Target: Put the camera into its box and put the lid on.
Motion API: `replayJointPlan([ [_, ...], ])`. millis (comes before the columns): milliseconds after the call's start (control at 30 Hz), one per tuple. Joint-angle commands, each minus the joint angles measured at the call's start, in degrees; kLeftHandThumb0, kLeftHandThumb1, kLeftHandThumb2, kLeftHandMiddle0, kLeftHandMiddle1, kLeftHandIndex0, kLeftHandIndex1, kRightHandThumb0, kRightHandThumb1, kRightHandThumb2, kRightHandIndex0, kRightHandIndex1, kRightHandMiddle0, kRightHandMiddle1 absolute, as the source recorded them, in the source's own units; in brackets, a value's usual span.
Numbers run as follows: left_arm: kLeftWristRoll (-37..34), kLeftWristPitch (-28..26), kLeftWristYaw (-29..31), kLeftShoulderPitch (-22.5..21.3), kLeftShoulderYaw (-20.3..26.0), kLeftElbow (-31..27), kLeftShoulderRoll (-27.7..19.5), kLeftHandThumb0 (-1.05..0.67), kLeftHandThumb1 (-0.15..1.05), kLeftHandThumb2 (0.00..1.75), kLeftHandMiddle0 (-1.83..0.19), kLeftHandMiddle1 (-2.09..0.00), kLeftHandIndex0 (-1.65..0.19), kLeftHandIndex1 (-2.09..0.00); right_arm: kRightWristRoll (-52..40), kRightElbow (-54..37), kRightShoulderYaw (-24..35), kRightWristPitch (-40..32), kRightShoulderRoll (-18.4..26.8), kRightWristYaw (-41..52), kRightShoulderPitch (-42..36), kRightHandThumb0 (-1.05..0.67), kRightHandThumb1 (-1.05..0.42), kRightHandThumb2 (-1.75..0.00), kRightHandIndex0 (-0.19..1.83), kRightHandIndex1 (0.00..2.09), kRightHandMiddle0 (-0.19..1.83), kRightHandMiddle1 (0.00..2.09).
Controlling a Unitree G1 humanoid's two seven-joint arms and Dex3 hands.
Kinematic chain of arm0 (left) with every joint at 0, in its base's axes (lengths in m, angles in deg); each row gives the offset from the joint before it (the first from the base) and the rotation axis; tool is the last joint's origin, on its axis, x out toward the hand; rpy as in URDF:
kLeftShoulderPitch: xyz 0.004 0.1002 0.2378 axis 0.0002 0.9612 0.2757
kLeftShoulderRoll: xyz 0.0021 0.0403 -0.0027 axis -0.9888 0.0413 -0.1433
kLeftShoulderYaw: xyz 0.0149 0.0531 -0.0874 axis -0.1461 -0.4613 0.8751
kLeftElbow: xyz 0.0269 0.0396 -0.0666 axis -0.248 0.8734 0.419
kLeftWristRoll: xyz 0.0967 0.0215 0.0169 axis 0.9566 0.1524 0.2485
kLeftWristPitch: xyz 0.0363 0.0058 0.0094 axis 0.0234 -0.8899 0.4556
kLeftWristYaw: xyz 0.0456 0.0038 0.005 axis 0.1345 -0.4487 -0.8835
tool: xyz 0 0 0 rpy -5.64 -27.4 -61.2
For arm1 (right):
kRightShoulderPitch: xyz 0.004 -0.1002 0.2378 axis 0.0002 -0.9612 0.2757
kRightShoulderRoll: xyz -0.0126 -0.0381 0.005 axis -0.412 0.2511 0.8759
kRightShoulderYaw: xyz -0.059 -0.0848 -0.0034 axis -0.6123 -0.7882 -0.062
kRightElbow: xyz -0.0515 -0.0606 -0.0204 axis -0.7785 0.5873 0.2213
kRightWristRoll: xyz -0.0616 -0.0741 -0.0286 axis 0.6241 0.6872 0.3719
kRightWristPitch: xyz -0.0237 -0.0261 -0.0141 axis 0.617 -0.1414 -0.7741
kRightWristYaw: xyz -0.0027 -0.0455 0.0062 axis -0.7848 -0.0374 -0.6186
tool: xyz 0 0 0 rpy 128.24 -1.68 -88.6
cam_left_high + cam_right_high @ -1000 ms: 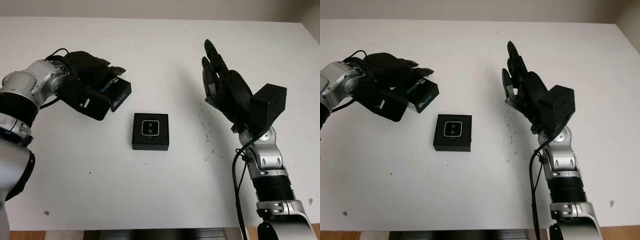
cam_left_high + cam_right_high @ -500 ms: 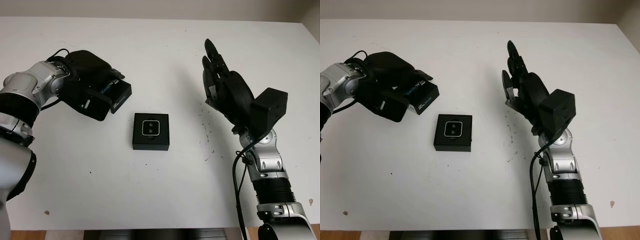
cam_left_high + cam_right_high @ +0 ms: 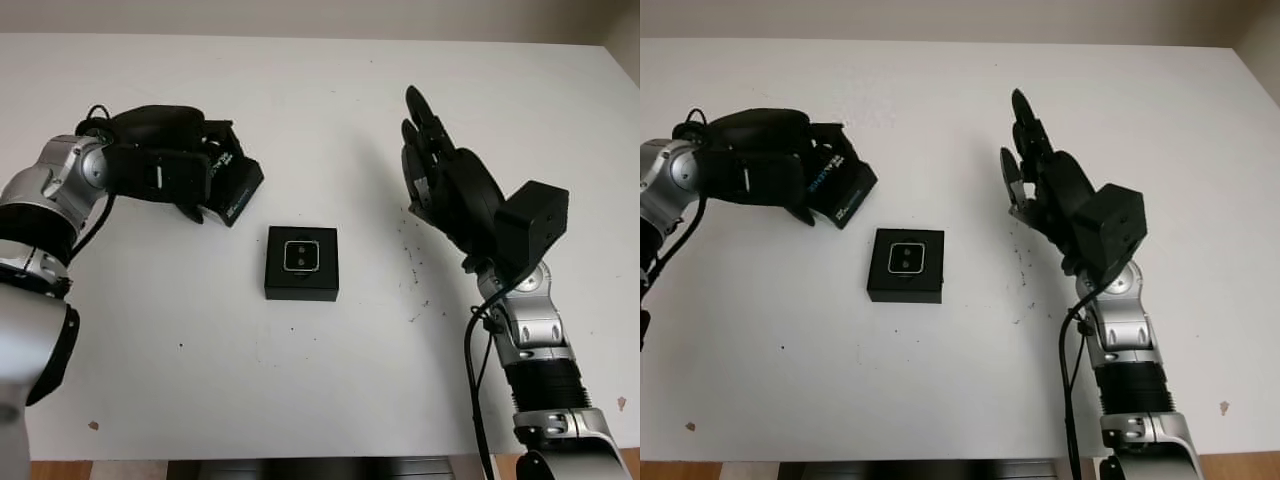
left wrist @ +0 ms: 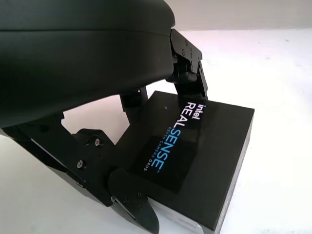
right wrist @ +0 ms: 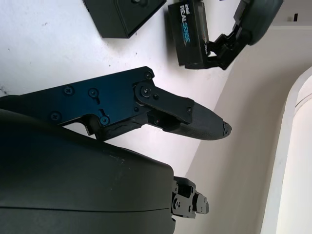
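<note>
A black open box (image 3: 301,278) sits mid-table with the camera (image 3: 301,256) lying inside it, lens side up. The box's black lid (image 3: 234,187), printed "Intel RealSense", lies up and to the left of the box, tilted on the table. My left hand (image 3: 205,176) is shut on the lid, one finger on its far edge and another on its near edge (image 4: 131,202). My right hand (image 3: 437,176) is open, raised above the table to the right of the box, palm towards it. The lid (image 5: 187,30) and box (image 5: 122,14) also appear in the right wrist view.
The white table (image 3: 320,390) carries small dark specks right of the box (image 3: 412,262). A wall runs behind the table's far edge.
My left hand has turned at the wrist and closed its fingers around the lid, which stays in about the same spot. The right hand has barely shifted.
</note>
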Motion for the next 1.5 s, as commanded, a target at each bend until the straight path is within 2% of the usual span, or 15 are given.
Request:
replayJointPlan([
  [0, -2.08, -2.00, 1.62, 0.94, 1.97, -1.71, 0.49, -0.15, 0.94, 0.05, -0.44, -1.34, -0.40, -1.23, -0.41, -1.66, 0.14, -0.78, -0.25, 0.06, -0.76, -0.62, -1.05, -0.69, -0.15, 0.05, -0.14, 0.05],
  [167, -6.04, -7.32, 4.87, 2.16, 5.06, -5.66, 0.23, -0.14, 0.94, 0.05, -0.43, -1.44, -0.38, -1.28, 0.05, -2.38, -0.16, -1.29, -0.45, -0.45, -1.34, -0.63, -1.05, -0.68, -0.13, 0.06, -0.13, 0.06],
  [333, -4.94, -13.68, 7.25, 2.59, 4.57, -12.11, -0.74, -0.15, 0.93, 0.05, -0.44, -1.49, -0.35, -1.34, 0.15, -4.00, -0.36, -3.25, -0.83, -1.37, -1.95, -0.65, -1.05, -0.66, -0.12, 0.06, -0.12, 0.06],
  [500, -1.47, -20.90, 11.54, 3.10, 3.62, -22.49, -2.35, -0.20, 0.91, 0.05, -0.40, -1.28, -0.36, -1.26, 0.41, -4.45, -0.52, -3.50, -0.96, -1.49, -2.37, -0.65, -1.05, -0.66, -0.11, 0.06, -0.11, 0.06],
  [600, 0.28, -26.91, 15.13, 4.06, 3.73, -30.09, -3.31, -0.23, 0.90, 0.05, -0.37, -1.24, -0.40, -1.21, 0.73, -4.59, -0.71, -3.45, -1.24, -1.80, -2.51, -0.64, -1.05, -0.66, -0.11, 0.07, -0.11, 0.06],
  [667, 0.34, -31.14, 18.87, 4.50, 4.05, -34.52, -3.96, -0.22, 0.91, 0.06, -0.37, -1.13, -0.41, -1.20, 1.00, -4.50, -0.85, -3.14, -1.34, -1.92, -2.56, -0.63, -1.05, -0.67, -0.11, 0.06, -0.11, 0.06],
  [833, -1.23, -37.72, 26.38, 5.24, 5.19, -42.03, -5.65, -0.17, 0.93, 0.06, -0.54, -1.31, -0.42, -1.22, 1.37, -4.49, -1.00, -2.81, -1.87, -2.46, -2.67, -0.63, -1.05, -0.68, -0.11, 0.06, -0.11, 0.06],
  [1000, -3.82, -45.22, 33.25, 6.41, 6.66, -49.30, -7.22, -0.19, 0.93, 0.06, -0.51, -1.51, -0.41, -1.30, 1.54, -3.78, -0.95, -1.64, -2.72, -3.07, -2.61, -0.62, -1.05, -0.68, -0.10, 0.06, -0.09, 0.06],
  [1100, -5.21, -49.02, 36.32, 6.99, 7.05, -52.07, -7.98, -0.17, 0.95, 0.06, -0.46, -1.55, -0.37, -1.30, 2.13, -2.63, -1.18, 0.34, -3.01, -3.34, -2.35, -0.62, -1.05, -0.68, -0.09, 0.07, -0.09, 0.06],
  [1233, -5.53, -63.59, 38.82, 7.19, 6.85, -58.71, -7.18, -0.21, 0.95, 0.06, -0.36, -1.45, -0.35, -1.36, 3.15, -1.51, -1.64, 1.39, -3.23, -4.14, -1.92, -0.65, -1.05, -0.68, -0.08, 0.07, -0.08, 0.07],
  [1300, -6.60, -69.10, 38.60, 7.67, 7.06, -61.21, -6.25, -0.20, 0.95, 0.05, -0.34, -1.51, -0.32, -1.43, 3.50, -1.28, -1.82, 1.73, -3.30, -4.42, -1.76, -0.65, -1.05, -0.68, -0.08, 0.07, -0.07, 0.07],
  [1467, -7.07, -73.60, 35.59, 9.71, 5.30, -65.40, -5.51, -0.26, 0.94, 0.05, -0.32, -1.69, -0.30, -1.53, 3.85, -1.22, -1.95, 1.37, -3.52, -4.95, -1.62, -0.66, -1.05, -0.66, -0.08, 0.07, -0.06, 0.07],
])
